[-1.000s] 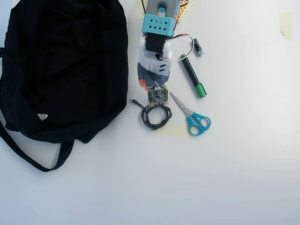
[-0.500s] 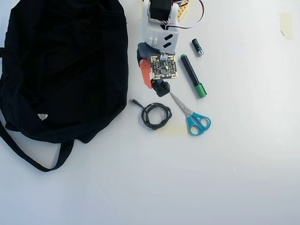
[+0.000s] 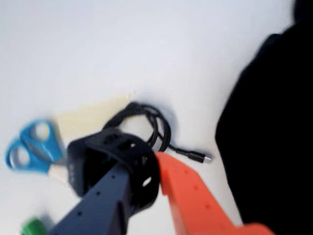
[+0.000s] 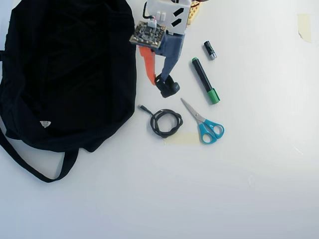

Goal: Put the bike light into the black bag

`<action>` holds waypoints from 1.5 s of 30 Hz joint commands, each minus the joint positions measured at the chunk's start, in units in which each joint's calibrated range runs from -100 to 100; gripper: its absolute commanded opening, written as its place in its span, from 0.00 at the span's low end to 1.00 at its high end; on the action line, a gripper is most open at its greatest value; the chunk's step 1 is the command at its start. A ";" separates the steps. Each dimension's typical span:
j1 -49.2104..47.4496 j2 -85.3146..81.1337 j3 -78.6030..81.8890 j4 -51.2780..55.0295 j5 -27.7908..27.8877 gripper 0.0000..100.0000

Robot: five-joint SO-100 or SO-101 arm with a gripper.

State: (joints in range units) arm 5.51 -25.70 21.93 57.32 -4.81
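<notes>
One two-finger claw shows in the overhead view, with an orange finger and a dark blue-grey finger, and it is clenched on the one small chunky black bike light — in the wrist view that light's perforated black body sits pressed against the dark finger with the orange finger right beside it. The held light is between the bag's edge and the marker, above the coil and apart from it in the overhead view; whether it touches the table I cannot tell.

Just below the claw lies one coiled black cable with a small plug end, on the white table. Next to it, touching a pale strip of tape, lie one pair of blue-handled scissors. One black marker pen with a green cap lies to the right of the claw, and one small black-and-silver cylindrical battery sits just above the pen's black end.

One large soft black fabric bag fills the left side — it bears one small white triangular label, and its long strap loops below it. The claw is just beside the bag's right edge, outside it.
</notes>
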 commanded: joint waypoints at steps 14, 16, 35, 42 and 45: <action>11.47 -3.43 -2.71 0.13 -3.74 0.02; 14.01 -3.35 -2.71 -0.04 -3.68 0.02; 37.94 11.92 -2.26 -12.70 -2.37 0.02; 46.99 35.74 -13.13 -20.46 -2.74 0.02; 47.07 38.64 -13.13 -19.85 -3.63 0.03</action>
State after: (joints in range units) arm 52.09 13.41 11.24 37.57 -7.55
